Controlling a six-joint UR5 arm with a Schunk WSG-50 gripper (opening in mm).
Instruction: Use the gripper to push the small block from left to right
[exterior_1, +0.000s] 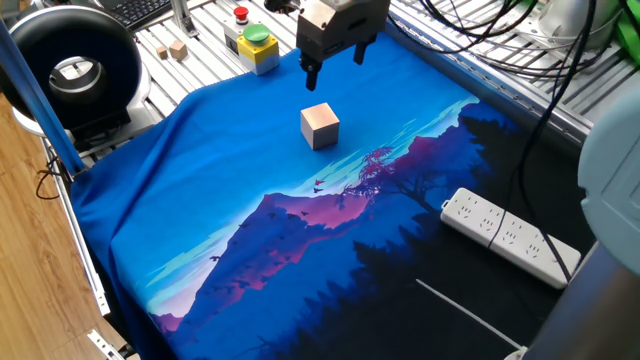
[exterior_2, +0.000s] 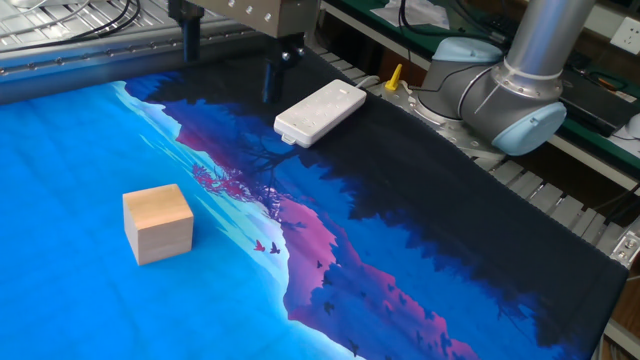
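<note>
The small block (exterior_1: 320, 126), a light tan wooden cube, sits on the blue part of the printed cloth. It also shows in the other fixed view (exterior_2: 157, 223). My gripper (exterior_1: 335, 67) hangs above the cloth's far edge, behind the block and apart from it. Its two dark fingers are spread and hold nothing. In the other fixed view the gripper (exterior_2: 229, 65) is at the top, well away from the block.
A white power strip (exterior_1: 510, 237) lies on the dark part of the cloth, also in the other view (exterior_2: 320, 112). A yellow button box (exterior_1: 255, 45), two tiny wooden cubes (exterior_1: 178, 48) and a black round device (exterior_1: 70, 65) stand beyond the cloth. The arm's base (exterior_2: 500, 85) is at the right.
</note>
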